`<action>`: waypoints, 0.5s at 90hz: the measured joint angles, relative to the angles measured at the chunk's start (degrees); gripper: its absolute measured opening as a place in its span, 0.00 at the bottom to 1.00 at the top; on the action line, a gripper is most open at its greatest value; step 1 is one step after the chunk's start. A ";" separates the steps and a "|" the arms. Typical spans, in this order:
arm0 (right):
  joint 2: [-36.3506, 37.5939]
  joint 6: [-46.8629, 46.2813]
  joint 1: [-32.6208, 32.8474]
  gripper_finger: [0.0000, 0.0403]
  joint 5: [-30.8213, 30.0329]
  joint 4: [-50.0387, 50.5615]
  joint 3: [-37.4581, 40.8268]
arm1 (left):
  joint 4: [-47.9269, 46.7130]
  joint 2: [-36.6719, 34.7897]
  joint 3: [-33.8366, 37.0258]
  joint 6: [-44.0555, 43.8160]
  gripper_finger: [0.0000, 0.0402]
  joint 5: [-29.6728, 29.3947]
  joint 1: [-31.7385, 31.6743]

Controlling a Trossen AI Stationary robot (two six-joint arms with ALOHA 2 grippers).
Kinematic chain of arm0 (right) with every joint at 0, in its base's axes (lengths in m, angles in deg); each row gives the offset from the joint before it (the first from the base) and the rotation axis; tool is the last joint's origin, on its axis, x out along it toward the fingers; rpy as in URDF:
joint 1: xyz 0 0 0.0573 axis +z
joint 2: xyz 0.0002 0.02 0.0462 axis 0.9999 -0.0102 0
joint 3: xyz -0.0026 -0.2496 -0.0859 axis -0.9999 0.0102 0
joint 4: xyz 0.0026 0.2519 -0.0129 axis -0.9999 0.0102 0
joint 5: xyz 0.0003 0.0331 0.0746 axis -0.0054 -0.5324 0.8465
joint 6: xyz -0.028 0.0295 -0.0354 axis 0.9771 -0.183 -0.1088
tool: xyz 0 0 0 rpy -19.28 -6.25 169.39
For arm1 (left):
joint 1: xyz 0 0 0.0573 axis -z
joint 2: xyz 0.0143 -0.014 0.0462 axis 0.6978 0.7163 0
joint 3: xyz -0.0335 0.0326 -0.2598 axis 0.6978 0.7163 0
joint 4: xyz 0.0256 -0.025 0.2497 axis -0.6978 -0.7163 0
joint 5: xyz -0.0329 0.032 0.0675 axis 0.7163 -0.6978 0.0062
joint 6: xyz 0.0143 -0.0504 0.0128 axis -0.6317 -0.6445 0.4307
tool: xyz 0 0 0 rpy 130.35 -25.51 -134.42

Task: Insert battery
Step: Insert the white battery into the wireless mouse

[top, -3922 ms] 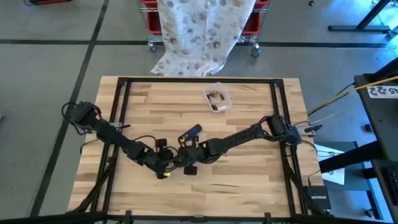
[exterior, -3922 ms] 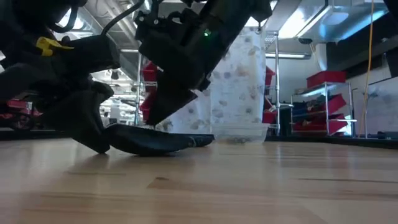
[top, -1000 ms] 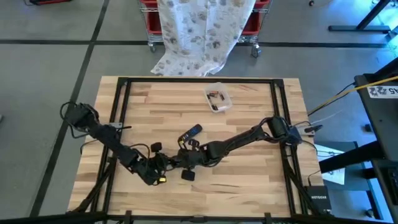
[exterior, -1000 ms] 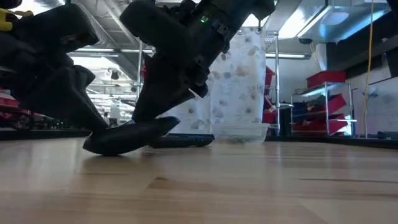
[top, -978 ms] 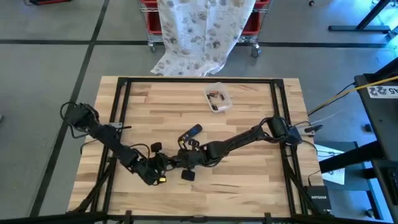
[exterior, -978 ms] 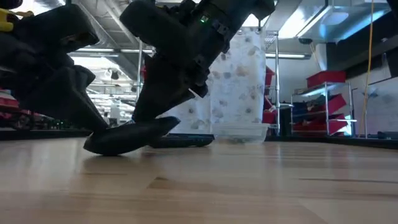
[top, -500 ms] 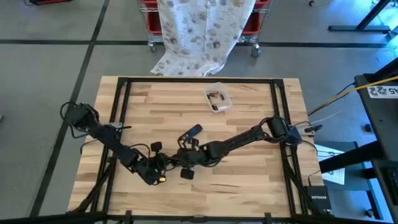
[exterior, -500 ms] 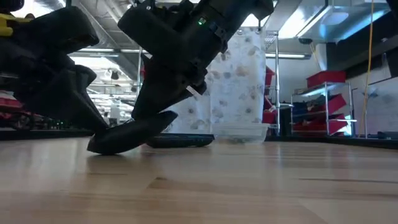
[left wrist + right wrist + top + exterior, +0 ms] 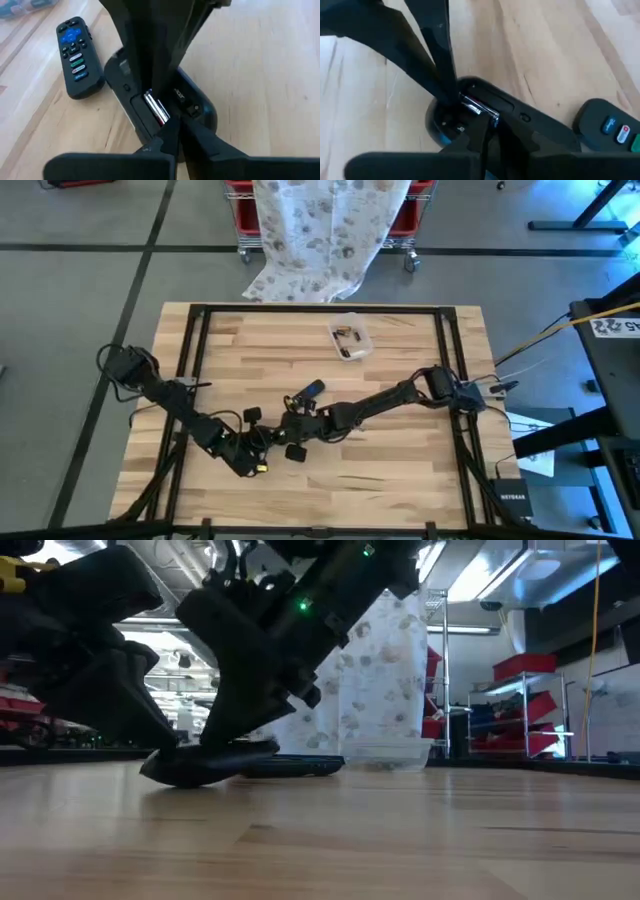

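Note:
A black oval device lies on the table with its open battery bay facing up, also visible in the low view. A silver and red battery sits slanted in that bay. My left gripper and my right gripper are both shut. They meet over the bay from opposite sides, near the table's middle. A black remote with a blue pad lies flat beside the device. My left gripper has its shut fingertips at the battery's end nearer to it, slanting down from the table's left. The battery lies in the bay. My right gripper has its shut fingertips at the battery's other end, slanting down from the table's right.
A clear plastic tub holding small items stands toward the far edge. The remote lies just beyond the grippers. A patterned cloth hangs beyond the table. Bare wood stretches toward the near and right edges.
The device's end that was raised has come down a little, but the device is still tilted on the table. My right gripper has gone down with it and a little toward the table's left edge.

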 joint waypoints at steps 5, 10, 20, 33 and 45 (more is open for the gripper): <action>0.00 0.00 -0.23 0.07 0.27 0.08 0.00 | 0.02 0.00 0.00 0.53 0.00 0.06 0.00; 0.00 -0.02 -0.73 0.07 0.83 0.09 0.02 | -0.02 0.00 0.00 0.64 0.00 0.06 -0.02; -0.01 -0.51 -1.66 0.07 3.74 0.22 0.02 | 0.03 0.00 0.00 0.66 0.00 0.06 -0.07; -0.26 -1.94 -2.48 0.07 7.66 1.27 -0.04 | 0.07 0.00 0.02 0.60 0.00 0.02 -0.09; -0.28 -2.69 -2.35 0.07 7.92 2.51 -0.02 | 0.14 0.00 0.02 0.55 0.00 0.04 -0.07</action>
